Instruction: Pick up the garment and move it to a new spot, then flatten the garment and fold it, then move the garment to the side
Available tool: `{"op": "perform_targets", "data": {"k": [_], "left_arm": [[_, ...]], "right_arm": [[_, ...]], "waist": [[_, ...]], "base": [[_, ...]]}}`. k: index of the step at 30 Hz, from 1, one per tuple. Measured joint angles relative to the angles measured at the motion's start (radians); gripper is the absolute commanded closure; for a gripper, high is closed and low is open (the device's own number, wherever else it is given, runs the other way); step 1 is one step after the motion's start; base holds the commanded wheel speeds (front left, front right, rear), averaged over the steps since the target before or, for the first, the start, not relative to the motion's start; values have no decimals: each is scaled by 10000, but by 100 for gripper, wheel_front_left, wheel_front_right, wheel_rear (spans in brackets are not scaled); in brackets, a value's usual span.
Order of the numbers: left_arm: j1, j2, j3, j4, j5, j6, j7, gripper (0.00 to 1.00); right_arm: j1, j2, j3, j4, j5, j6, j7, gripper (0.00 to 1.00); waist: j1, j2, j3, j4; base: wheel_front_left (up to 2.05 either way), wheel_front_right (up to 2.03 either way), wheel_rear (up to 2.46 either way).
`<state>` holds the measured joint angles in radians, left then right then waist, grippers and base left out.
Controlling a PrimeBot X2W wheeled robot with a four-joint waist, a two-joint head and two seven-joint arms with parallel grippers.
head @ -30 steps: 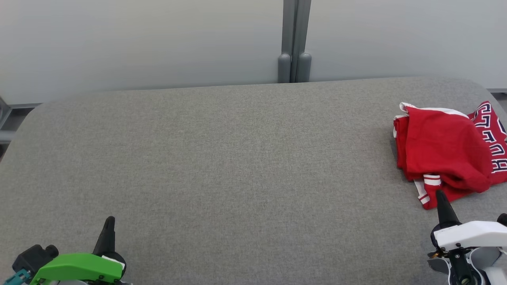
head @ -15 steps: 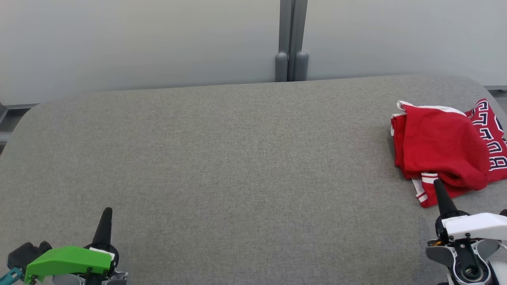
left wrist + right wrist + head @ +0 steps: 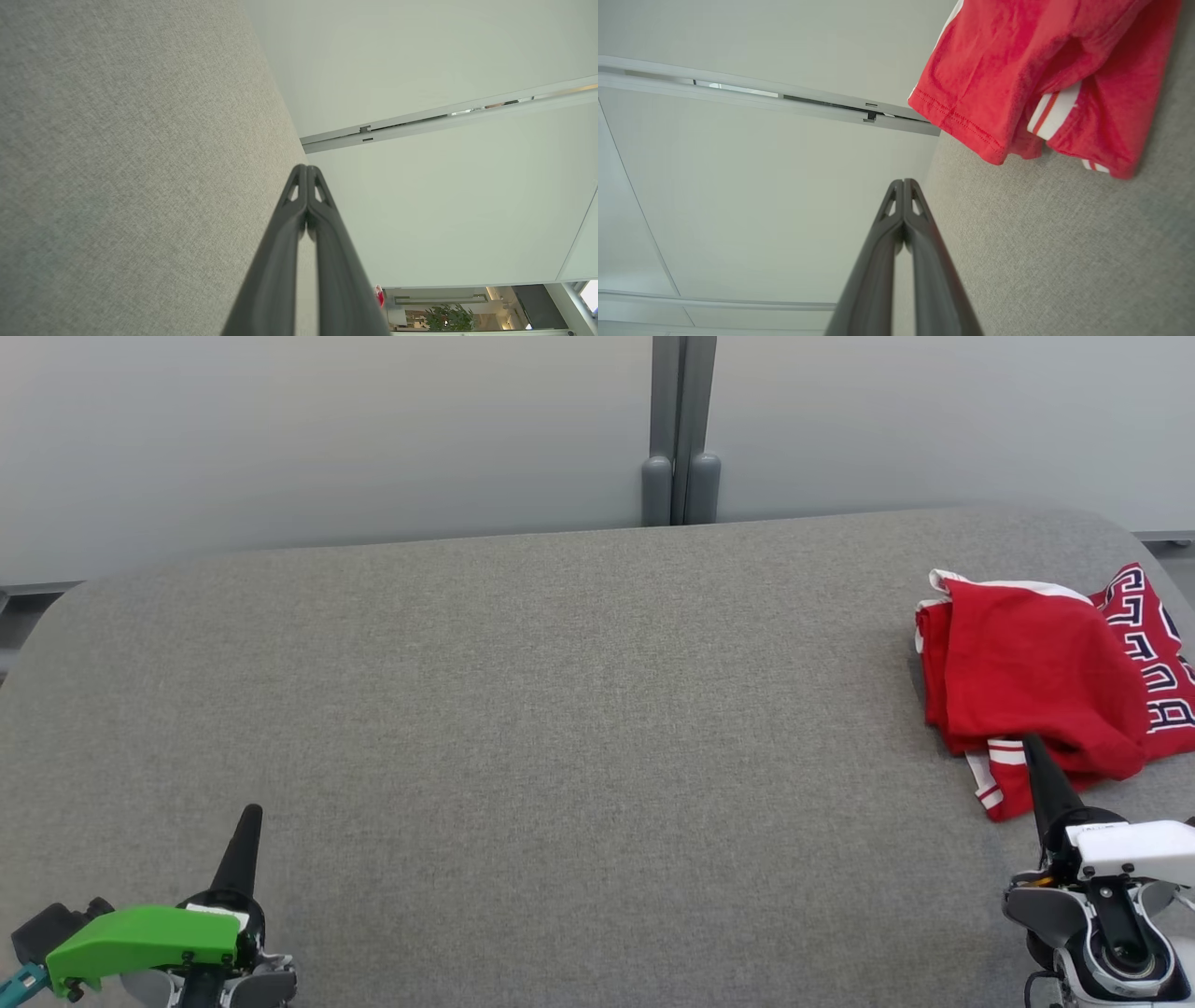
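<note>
**Plainly, the red jersey lies bundled at the desk's right end**

Here the red jersey point(image 3: 1036, 681) rests on the grey fabric desk point(image 3: 560, 709), close to its right edge and well apart from the middle. It is doubled over itself in loose layers. A white-and-red striped cuff pokes out at the near edge, and navy-and-white lettering shows on the far right part. The right wrist view shows its stitched hem point(image 3: 957, 116) lying on the cloth surface.

The right end effector point(image 3: 1034, 751) points at that striped cuff. Its two dark fingers are pressed together with nothing between them, and it is near the jersey but apart from it. The left end effector point(image 3: 247, 821) is likewise pinched together and empty, low over the desk's near left, far from the jersey. A pale partition point(image 3: 327, 429) stands behind the desk.

This would fit a crumpled jersey waiting to be lifted, or a roughly folded one already set aside. Either way, I judge the care to be the same: the closed tip beside the cuff must not snag or drag the loose layers, because this soft cloth shifts easily.
</note>
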<state>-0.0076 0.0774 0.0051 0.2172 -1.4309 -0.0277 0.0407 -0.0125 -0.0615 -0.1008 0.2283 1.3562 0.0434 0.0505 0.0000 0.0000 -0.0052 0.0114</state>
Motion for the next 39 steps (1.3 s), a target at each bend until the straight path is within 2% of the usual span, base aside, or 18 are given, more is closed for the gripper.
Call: {"op": "perform_targets", "data": {"k": [17,39], "left_arm": [[-397,-301,631,-54,-1747,-353,600,100],[-445,-314,642,-52,-1764,-424,610,100]], "right_arm": [[-461,234,-385,25,2366,303,602,100],[-461,238,-403,23,2412,303,619,100]], "waist": [[0,0,51,-116],[0,0,51,-116]], "base": [[0,0,0],[0,0,0]]}}
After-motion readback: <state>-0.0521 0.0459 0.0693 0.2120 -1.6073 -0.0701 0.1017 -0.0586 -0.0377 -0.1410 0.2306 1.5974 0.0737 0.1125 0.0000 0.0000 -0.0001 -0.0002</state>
